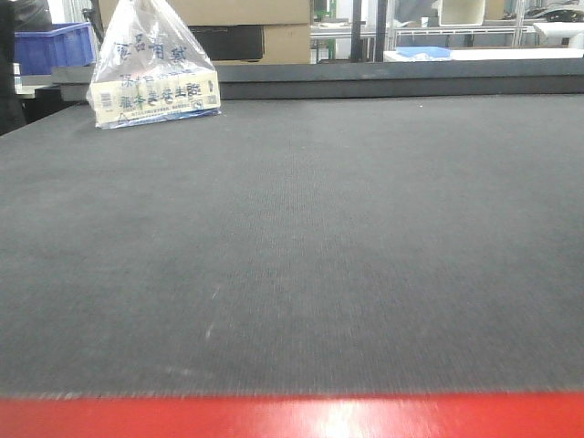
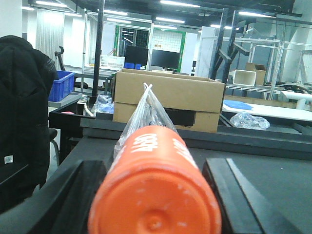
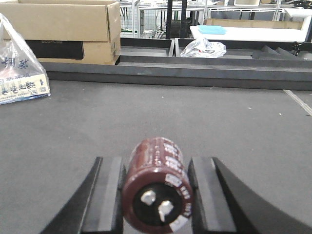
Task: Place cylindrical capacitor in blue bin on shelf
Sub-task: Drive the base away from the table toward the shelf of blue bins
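Observation:
My right gripper [image 3: 156, 161] is shut on a dark brown cylindrical capacitor [image 3: 157, 181]. It lies lengthwise between the black fingers [image 3: 109, 195], with its two metal terminals facing the camera, just above the grey mat. My left gripper [image 2: 153, 165] is shut on a larger orange cylinder [image 2: 156, 195] with white lettering, which fills the space between its black fingers [image 2: 73, 200]. Neither gripper shows in the front view. The metal shelf with the steel front rail is out of view. A blue bin [image 1: 53, 46] stands far back on the left and also shows in the left wrist view [image 2: 61, 85].
The grey-topped table [image 1: 365, 255] has a red front edge [image 1: 292, 420]. A clear plastic bag of packets [image 1: 153, 78] sits at its back left. Cardboard boxes [image 2: 165, 100] and a raised dark ledge [image 3: 195, 70] run along the back. A black jacket [image 2: 22, 112] hangs at the left.

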### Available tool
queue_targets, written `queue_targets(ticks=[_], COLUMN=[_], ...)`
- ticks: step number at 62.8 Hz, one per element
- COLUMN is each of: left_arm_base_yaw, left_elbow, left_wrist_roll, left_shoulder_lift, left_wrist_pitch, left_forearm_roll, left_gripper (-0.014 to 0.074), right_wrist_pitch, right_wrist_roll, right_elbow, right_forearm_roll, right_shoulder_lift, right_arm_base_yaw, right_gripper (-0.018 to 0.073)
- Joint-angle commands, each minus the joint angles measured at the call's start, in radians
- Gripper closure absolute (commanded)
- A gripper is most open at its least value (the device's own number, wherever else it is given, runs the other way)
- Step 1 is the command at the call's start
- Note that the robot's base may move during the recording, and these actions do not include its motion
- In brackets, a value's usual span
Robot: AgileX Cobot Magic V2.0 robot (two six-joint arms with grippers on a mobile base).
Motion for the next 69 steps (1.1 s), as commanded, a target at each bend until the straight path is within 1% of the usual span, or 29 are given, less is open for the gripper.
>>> queue_targets(ticks=[1,69], left_arm_base_yaw=[0.002,0.002], left_elbow=[-0.002,-0.002], left_wrist_roll=[0.001,0.001], left_shoulder_lift=[-0.005,-0.005], left_wrist_pitch=[-0.022,-0.022], left_forearm_roll=[-0.004,-0.004], left_gripper=[0.0708,0.0708], right_wrist_pitch=[-0.031,-0.031], right_wrist_roll=[-0.003,-0.003], right_elbow=[-0.002,-0.002], right_forearm_roll=[-0.009,-0.009], right_shoulder_lift=[-0.004,-0.004], right_arm_base_yaw=[0.001,0.001], right_gripper=[0.0721,0.0721])
